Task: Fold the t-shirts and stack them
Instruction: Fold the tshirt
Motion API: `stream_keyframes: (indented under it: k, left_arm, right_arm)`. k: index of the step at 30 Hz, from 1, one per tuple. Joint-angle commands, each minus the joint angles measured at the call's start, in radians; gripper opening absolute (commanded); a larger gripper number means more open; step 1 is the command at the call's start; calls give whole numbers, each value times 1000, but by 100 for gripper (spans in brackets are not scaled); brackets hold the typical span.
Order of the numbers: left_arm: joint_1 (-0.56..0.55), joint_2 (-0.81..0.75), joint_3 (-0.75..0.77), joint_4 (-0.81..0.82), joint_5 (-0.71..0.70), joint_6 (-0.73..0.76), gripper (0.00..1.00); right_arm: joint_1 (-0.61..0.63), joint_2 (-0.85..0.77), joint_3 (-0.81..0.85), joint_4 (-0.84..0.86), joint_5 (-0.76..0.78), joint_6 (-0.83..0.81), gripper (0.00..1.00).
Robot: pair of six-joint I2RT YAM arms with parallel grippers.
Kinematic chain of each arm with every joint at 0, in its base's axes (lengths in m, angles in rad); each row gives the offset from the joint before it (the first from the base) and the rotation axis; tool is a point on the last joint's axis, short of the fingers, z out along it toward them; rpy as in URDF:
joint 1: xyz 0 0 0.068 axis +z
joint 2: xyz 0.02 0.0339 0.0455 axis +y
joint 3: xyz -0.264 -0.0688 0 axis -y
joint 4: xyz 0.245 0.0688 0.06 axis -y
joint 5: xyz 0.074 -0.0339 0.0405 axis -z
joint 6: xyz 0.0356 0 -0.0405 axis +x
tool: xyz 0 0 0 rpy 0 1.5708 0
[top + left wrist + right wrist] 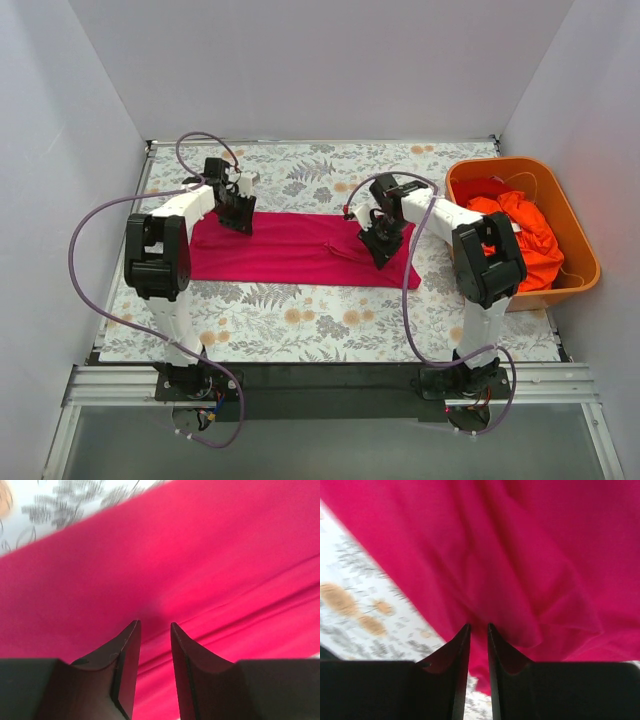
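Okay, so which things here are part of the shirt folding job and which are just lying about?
Job: magenta t-shirt, orange t-shirts, left pincer, right pincer.
Just there: orange tub holding the orange shirts, floral table cover.

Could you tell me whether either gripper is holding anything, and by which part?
The right gripper holds nothing; it is over the magenta t-shirt near its right end, where creases gather. The left gripper sits over its left end; hold unclear.
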Motion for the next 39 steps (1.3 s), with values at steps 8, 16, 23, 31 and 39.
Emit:
stream_keyframes:
  k: [8,16,23,31,39]
  left_arm:
    - [90,-38,-130,-44,-191,125,25]
    - [94,-257,-306,-87,-63,64,27]
    - [46,-362,-130,-121,75,134,33]
    - [-183,-308,-205,-72,-91,327,30]
    - [-323,-173,-220,-59,-238,403,27]
  right_arm:
    - [-42,243,173,163,310,-125,18]
    - [-71,514,676,326,430,-219,22]
    - [-79,403,743,464,427,-222,42]
    - [-89,139,497,415,312,-64,52]
    - [-126,5,387,275,155,39,51]
